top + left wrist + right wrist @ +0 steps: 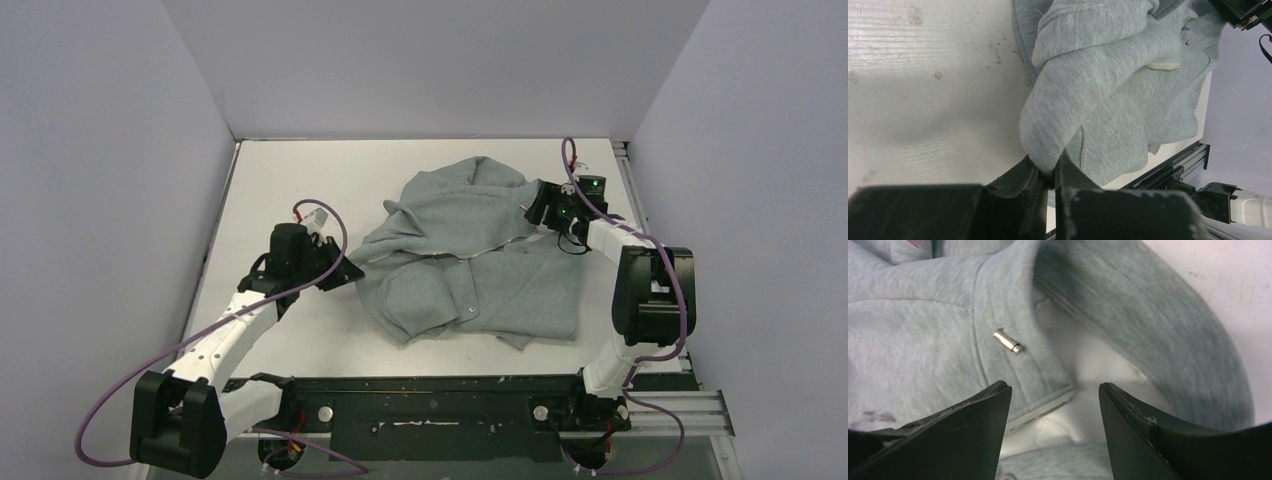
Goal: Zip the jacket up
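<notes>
Jacket (470, 260) lies crumpled near the middle of the top view, a little right of centre, on the white table (290, 190). At the bottom edge of this view a black rail (430, 405) runs across, and both arm bases are fixed on it; a silver frame (690, 408) continues at its right end. Above the rail the table surface is matt white. In the left wrist view it shows fine grain lines and some small brown spots.

The left gripper (345, 270) is at the left edge of the jacket, its jaws pressed together on a fold of grey cloth. The left wrist view shows this fold going down between the black fingers (1078, 182). The right gripper (537, 207) is at the upper right part of the jacket, its jaws spread wide over the cloth. Below them, in the right wrist view, are the collar edge, a white lining (1088, 360) and a small metal zipper piece (1008, 341). Purple cables (330, 222) run along both arms.

Farther back, plain pale grey walls (430, 60) close the table on the left, the back and the right.
</notes>
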`<state>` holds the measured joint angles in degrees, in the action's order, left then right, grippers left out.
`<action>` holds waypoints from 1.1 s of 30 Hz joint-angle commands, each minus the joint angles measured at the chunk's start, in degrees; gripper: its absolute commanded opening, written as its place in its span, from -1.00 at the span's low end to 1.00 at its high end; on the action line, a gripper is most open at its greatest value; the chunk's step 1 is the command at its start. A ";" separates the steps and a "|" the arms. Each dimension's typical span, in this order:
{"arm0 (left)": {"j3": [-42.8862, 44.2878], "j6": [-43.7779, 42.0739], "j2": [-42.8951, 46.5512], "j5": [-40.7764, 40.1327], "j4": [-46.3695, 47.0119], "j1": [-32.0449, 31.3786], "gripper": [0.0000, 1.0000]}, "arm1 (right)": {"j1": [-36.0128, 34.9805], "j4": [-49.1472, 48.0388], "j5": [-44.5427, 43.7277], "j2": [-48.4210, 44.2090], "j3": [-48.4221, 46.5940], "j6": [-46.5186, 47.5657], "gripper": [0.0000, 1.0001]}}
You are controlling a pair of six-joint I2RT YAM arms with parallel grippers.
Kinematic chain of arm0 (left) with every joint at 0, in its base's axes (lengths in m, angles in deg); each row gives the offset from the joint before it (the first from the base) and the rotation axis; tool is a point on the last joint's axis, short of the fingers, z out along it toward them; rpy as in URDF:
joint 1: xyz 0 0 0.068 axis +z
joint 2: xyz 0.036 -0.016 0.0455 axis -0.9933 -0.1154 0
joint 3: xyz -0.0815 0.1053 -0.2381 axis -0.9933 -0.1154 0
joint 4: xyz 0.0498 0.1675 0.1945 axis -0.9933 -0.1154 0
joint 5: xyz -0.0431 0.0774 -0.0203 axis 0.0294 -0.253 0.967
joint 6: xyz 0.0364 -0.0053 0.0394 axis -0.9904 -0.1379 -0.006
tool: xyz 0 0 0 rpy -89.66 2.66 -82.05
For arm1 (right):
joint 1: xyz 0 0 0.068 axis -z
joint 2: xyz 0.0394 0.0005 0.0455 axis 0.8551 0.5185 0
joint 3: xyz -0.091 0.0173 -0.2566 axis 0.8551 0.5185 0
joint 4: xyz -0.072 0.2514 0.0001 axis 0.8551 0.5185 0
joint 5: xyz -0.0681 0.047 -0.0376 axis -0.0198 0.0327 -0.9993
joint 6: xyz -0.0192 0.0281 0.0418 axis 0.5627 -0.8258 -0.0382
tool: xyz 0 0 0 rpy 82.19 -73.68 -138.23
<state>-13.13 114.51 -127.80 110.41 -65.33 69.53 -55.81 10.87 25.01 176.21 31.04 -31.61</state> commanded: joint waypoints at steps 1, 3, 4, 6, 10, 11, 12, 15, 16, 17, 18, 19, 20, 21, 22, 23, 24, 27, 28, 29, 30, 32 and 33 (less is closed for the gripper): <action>5.40 0.24 -3.35 0.95 -5.25 0.57 -1.00 | 2.68 -8.04 5.20 2.88 -3.09 4.58 0.32; 5.57 0.46 -3.88 2.22 -4.66 0.92 -1.00 | 3.45 -10.65 8.84 4.86 -3.64 5.06 0.32; 5.38 -0.07 -3.94 3.88 -3.67 1.20 -1.00 | 3.65 -11.86 10.53 5.75 -3.93 5.09 0.32; 5.00 -0.48 -3.89 7.28 -2.22 2.49 -1.00 | 3.72 -12.55 13.73 7.50 -5.02 5.85 0.31; 1.44 2.95 -2.07 14.21 3.40 7.33 -1.00 | 3.72 -13.81 19.45 10.21 -6.48 6.25 0.24; 0.77 3.64 -1.88 15.81 5.44 8.99 -1.00 | 3.72 -13.95 20.09 10.94 -6.78 6.28 0.19; 0.60 3.88 -1.96 17.16 6.17 10.08 -1.00 | 3.72 -13.89 20.71 11.49 -7.09 6.32 0.12; 2.25 1.42 -3.36 20.51 6.05 11.84 -1.00 | 3.72 -13.71 22.31 12.27 -7.62 5.31 -0.12; 3.00 0.34 -3.74 20.75 5.95 11.90 -1.00 | 3.72 -14.35 22.58 12.11 -7.42 4.54 -0.21; 3.75 -0.34 -4.21 20.67 5.88 11.99 -1.00 | 3.72 -15.48 22.85 11.68 -7.01 3.51 -0.30; 4.53 -1.04 -4.67 20.49 5.66 12.00 -1.00 | 3.72 -17.02 23.04 11.08 -6.42 2.60 -0.40; 5.61 -1.91 -5.35 20.38 5.31 12.00 -1.00 | 3.72 -17.68 23.15 10.48 -6.18 1.93 -0.52; 6.90 -3.07 -6.12 20.26 4.23 12.00 -1.00 | 3.72 -18.18 23.23 9.60 -6.06 1.45 -0.64; 8.51 -5.32 -7.49 19.44 2.54 12.00 -1.00 | 3.72 -18.55 23.21 8.77 -5.90 0.87 -0.81; 10.38 -7.10 -8.53 18.53 0.12 12.07 -1.00 | 3.72 -18.74 23.13 7.89 -5.86 0.63 -0.94; 12.10 -9.00 -9.64 17.72 -2.11 12.09 -1.00 | 3.79 -18.77 22.81 6.93 -5.84 0.19 -1.00; 13.94 -10.93 -10.53 16.99 -4.35 12.04 -1.00 | 3.88 -18.68 21.86 6.05 -5.77 -0.09 -1.00; 17.88 -14.52 -12.58 14.61 -8.74 12.15 -1.00 | 4.05 -16.27 15.90 2.76 -5.75 0.31 -1.00; 19.27 -15.22 -13.09 13.57 -9.87 12.17 -1.00 | 4.07 -14.74 11.84 1.64 -5.91 0.87 -1.00; 20.21 -16.14 -13.70 12.87 -10.94 12.15 -1.00 | 4.07 -12.88 8.72 0.65 -6.30 1.49 -1.00; 21.26 -17.15 -14.31 12.42 -12.05 12.17 -1.00 | 4.07 -11.10 6.07 -0.36 -6.75 2.53 -1.00; 22.95 -19.19 -15.41 11.81 -13.79 12.17 -1.00 | 4.07 -8.48 0.83 -2.13 -7.35 3.90 -1.00; 23.81 -20.06 -15.97 11.10 -14.72 12.16 -1.00 | 4.07 -7.29 -1.81 -3.00 -7.60 4.35 -1.00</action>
<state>5.73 100.98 -142.16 124.73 -75.15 81.03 -52.14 1.06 36.53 178.82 25.92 -30.30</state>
